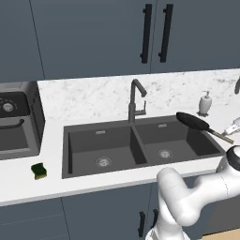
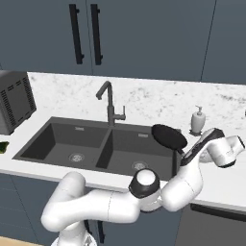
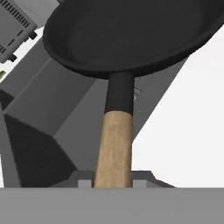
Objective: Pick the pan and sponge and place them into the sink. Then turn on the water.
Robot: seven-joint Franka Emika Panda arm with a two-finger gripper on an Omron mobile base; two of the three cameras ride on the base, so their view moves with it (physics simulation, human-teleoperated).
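Note:
The black pan (image 1: 192, 121) hangs tilted above the right basin's right edge, its tan-tipped handle pointing back to my gripper (image 2: 186, 157), which is shut on that handle. In the hand view the handle runs up from between my fingertips (image 3: 142, 177) to the pan (image 3: 131, 35), with the sink below it. The dark grey double-basin sink (image 1: 112, 140) is set in the white counter. The yellow and green sponge (image 1: 39, 170) lies on the counter left of the sink, far from my gripper. No water is in view at the faucet (image 1: 133, 101).
A dark boxy appliance (image 1: 16, 119) with a dial stands at the far left of the counter. A white soap dispenser (image 1: 205, 103) sits behind the sink's right corner, close to the pan. Cabinets with black handles (image 1: 154, 33) hang above.

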